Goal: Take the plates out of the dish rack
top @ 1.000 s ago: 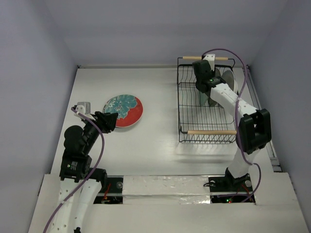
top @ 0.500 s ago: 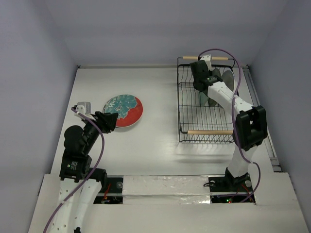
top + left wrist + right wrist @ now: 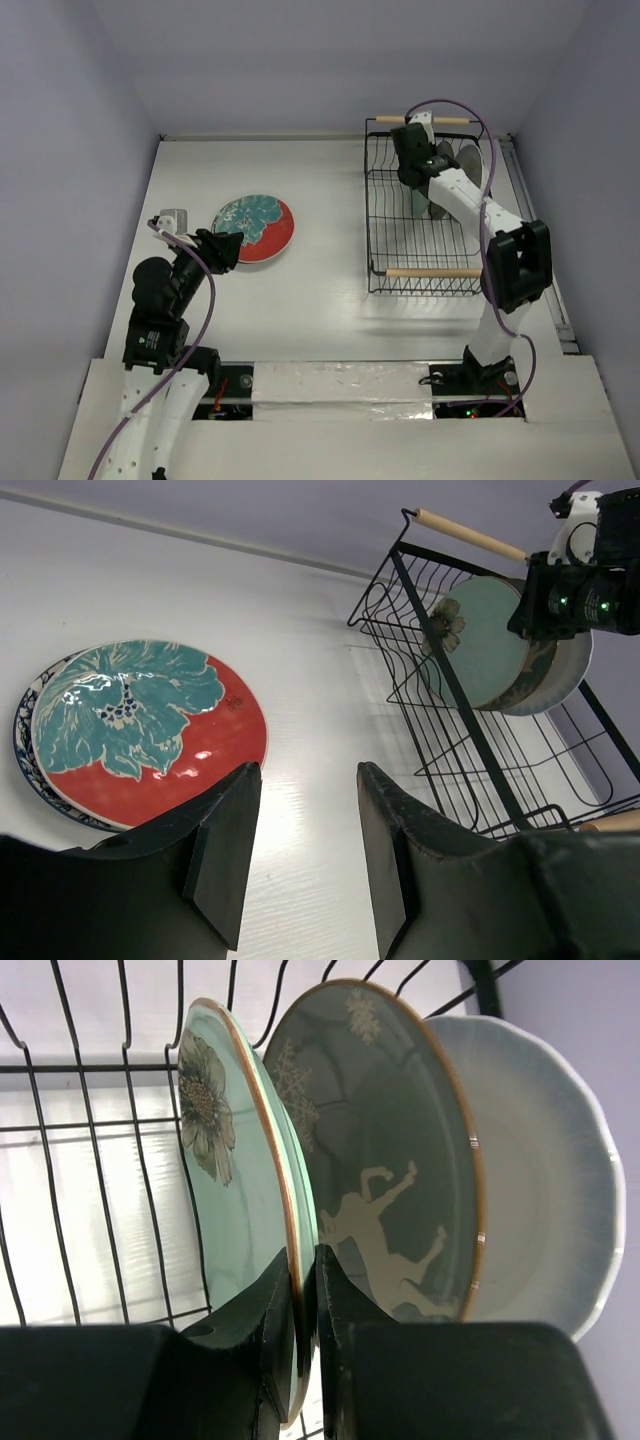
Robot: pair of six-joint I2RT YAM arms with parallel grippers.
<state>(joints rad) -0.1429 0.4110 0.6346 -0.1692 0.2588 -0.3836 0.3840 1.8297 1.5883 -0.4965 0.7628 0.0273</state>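
Note:
The black wire dish rack (image 3: 425,250) with two wooden handles stands at the far right; it also shows in the left wrist view (image 3: 440,670). Three plates stand upright in it: a pale green plate with a flower (image 3: 225,1200), a dark grey-olive plate with a deer figure (image 3: 390,1160), and a plain white plate (image 3: 545,1190). My right gripper (image 3: 303,1290) is shut on the rim of the pale green plate. A red and teal plate (image 3: 256,226) lies on the table over a blue-rimmed plate (image 3: 22,745). My left gripper (image 3: 305,780) is open and empty beside them.
White side walls enclose the table. A small white and grey camera mount sits on my left wrist, left of the stacked plates. The rack's near wooden handle (image 3: 434,271) lies across its front edge.
My right gripper has shifted slightly up and back over the rack's far end. The left arm has not moved.

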